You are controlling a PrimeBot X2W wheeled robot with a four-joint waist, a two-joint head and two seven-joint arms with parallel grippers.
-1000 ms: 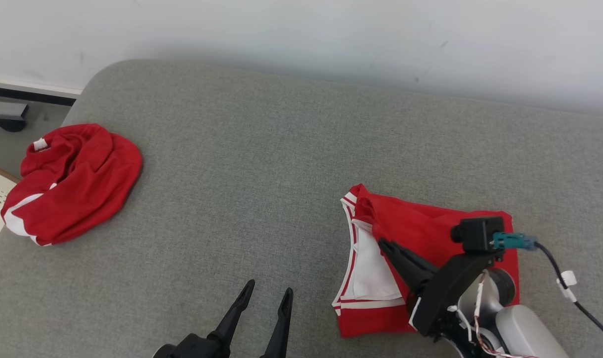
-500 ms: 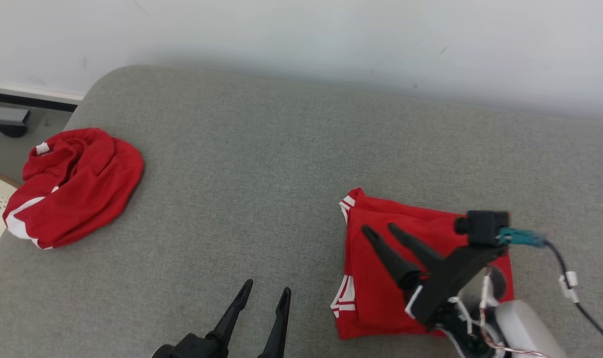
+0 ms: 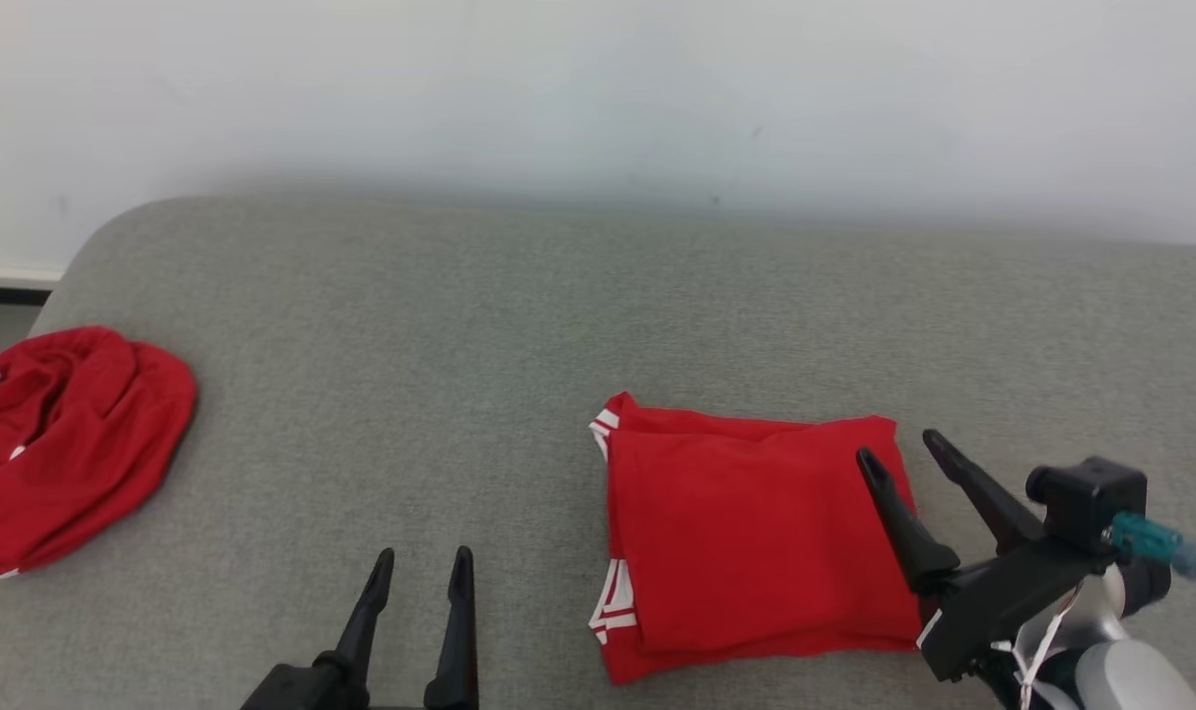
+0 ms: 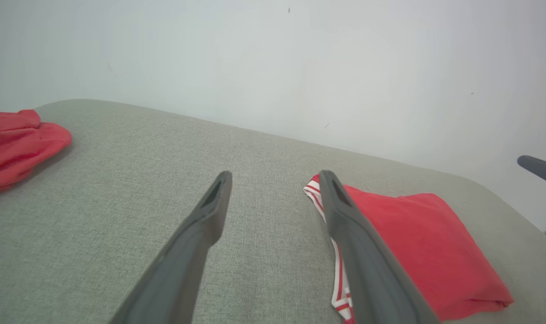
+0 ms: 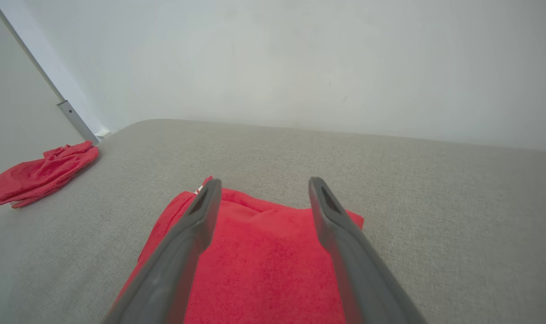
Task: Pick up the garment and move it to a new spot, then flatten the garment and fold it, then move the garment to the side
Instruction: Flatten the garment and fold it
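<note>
rig_op: Since a sec ago right claw [image 3: 896,444] dropped the flap & backed off to lower right. Jaws wide open now, holding nothing.

lurker: garment where?

rig_op: folded garment [image 3: 755,532] lies flat on grey cushion [image 3: 459,345], right of center. Left claw [image 3: 425,553] at bottom edge, open too, empty. Crumpled red pile [image 3: 65,434] sits far left.

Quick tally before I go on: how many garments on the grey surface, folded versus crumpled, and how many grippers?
folded red garment: 1
crumpled red garment: 1
open grippers: 2 (left gripper, right gripper)
Total: 4
</note>
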